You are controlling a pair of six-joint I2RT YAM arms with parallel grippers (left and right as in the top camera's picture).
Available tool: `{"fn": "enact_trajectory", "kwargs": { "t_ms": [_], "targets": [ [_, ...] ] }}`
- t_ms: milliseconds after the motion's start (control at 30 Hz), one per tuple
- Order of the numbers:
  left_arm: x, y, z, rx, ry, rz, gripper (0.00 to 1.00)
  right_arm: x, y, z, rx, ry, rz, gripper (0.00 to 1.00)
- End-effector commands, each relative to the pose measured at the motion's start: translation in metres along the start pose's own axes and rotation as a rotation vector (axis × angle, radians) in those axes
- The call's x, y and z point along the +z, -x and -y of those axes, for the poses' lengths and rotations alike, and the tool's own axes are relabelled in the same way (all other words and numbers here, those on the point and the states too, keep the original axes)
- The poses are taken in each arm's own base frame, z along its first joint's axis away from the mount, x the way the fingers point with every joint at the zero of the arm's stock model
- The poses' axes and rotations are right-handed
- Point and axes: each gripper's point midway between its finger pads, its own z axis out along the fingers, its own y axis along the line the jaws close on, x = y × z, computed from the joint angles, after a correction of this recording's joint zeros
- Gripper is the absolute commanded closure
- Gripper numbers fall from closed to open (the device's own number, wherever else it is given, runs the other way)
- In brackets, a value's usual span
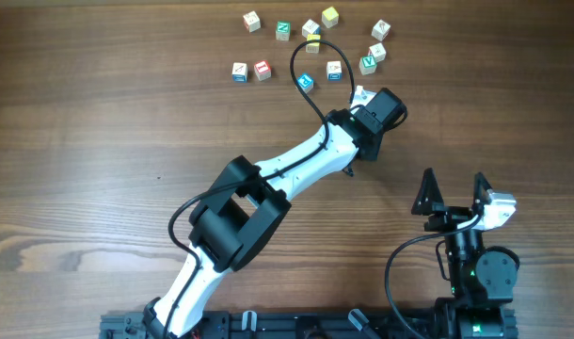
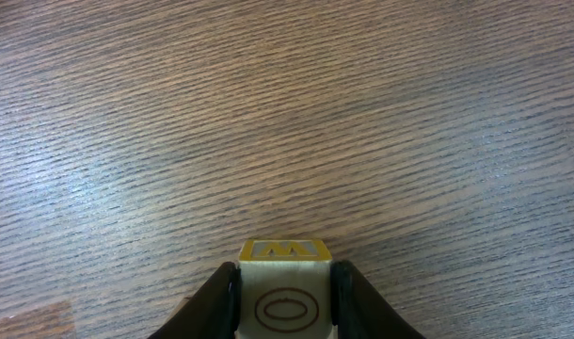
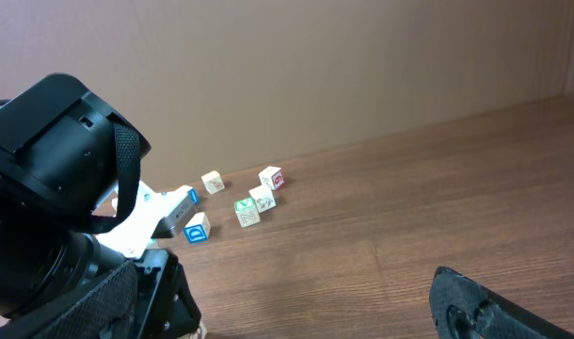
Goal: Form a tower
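My left gripper reaches to the upper middle of the table, just below the scattered letter cubes. It is shut on a white cube with a yellow letter on top and a brown oval on the near face. In the left wrist view a black finger presses each side of the cube, above bare wood. My right gripper stands open at the lower right, nothing between its fingers. The tower is out of view; I see only single cubes.
Several loose letter cubes lie along the table's far edge, among them a blue one, a red one, a green one and a yellow one. The left arm's black cable loops over them.
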Motion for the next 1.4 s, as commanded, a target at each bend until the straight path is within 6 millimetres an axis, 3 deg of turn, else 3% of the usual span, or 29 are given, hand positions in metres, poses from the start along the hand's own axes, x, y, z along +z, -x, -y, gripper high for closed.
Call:
{"fn": "enact_trajectory", "kwargs": {
  "t_ms": [0,933,1133,1367],
  "targets": [
    [0.0045,-0.0222,0.0075,-0.001,-0.024,-0.071,0.71,-0.0003,0.0022,0.0019,-0.007,-0.009,0.011,0.0],
    [0.0046,-0.0223,0.0051,-0.022,-0.01,-0.069,0.71,-0.0003,0.0022,0.0019,-0.007,-0.009,0.011,0.0],
    [0.0046,-0.0221,0.0053,-0.022,-0.011,-0.069,0.59,-0.0003,0.0022,0.0019,-0.007,-0.009,0.011,0.0],
    [0.0048,-0.0171,0.008,-0.026,-0.022,-0.049,0.58,-0.0003,0.0022,0.0019,-0.007,-0.009,0.011,0.0]
  ]
}}
